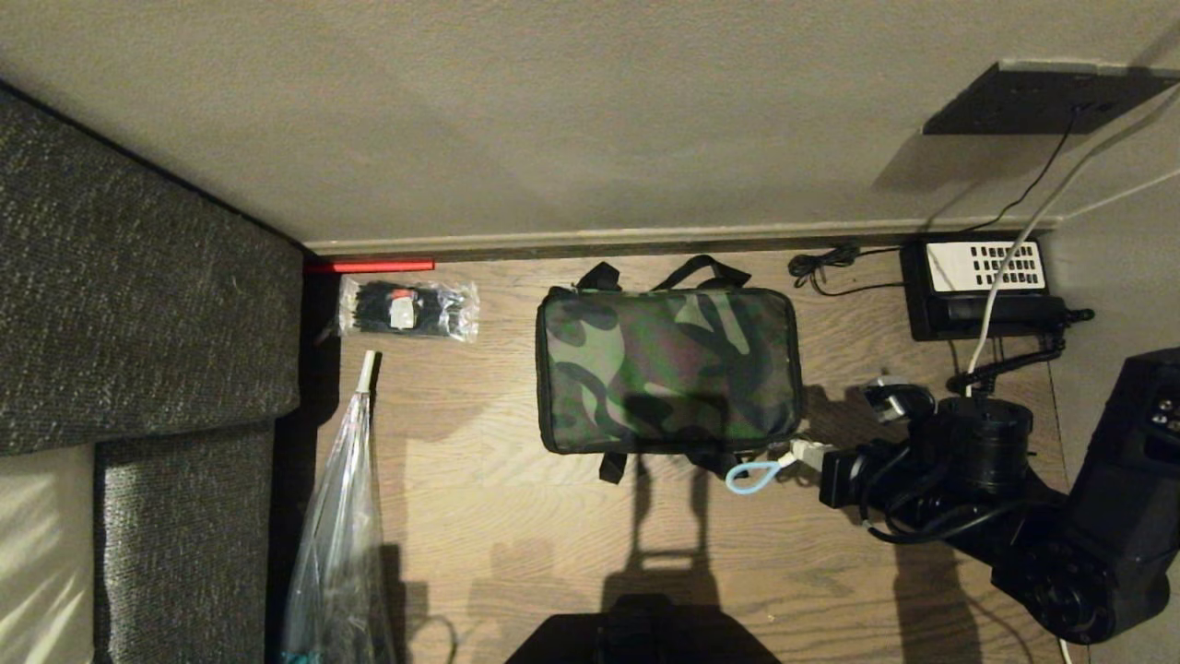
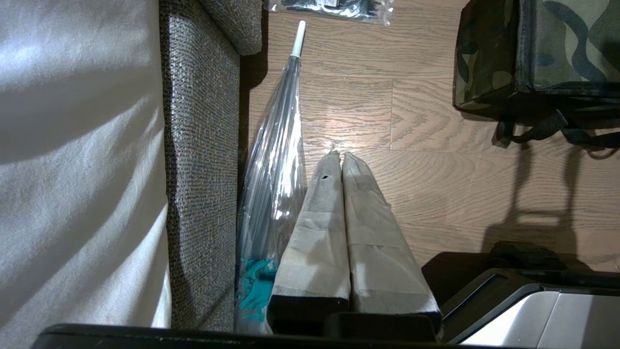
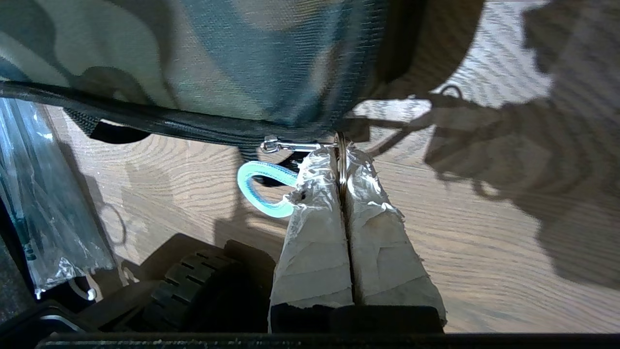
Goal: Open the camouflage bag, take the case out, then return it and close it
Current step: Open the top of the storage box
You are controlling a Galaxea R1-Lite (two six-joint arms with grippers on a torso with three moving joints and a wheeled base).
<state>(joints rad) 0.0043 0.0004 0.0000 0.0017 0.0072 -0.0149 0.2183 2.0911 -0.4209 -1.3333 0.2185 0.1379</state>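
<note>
Pinching zipper ring [image 3: 341, 160], right pincer [image 3: 339, 160]

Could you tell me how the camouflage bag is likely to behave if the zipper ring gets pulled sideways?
The camouflage bag looks like soft fabric, so its wall would probably give before the zip runs. It lies unanchored on smooth wood floor, so it may slide. The right gripper is shut on the thin metal ring, which might slip.

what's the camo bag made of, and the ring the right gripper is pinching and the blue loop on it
Camouflage bag: woven fabric, matte; the weave shows in the right wrist view. Ring, in the right gripper: thin shiny metal, it seems, glinting like the zipper pull. Blue loop: smooth, slightly translucent, probably plastic or rubber cord.
</note>
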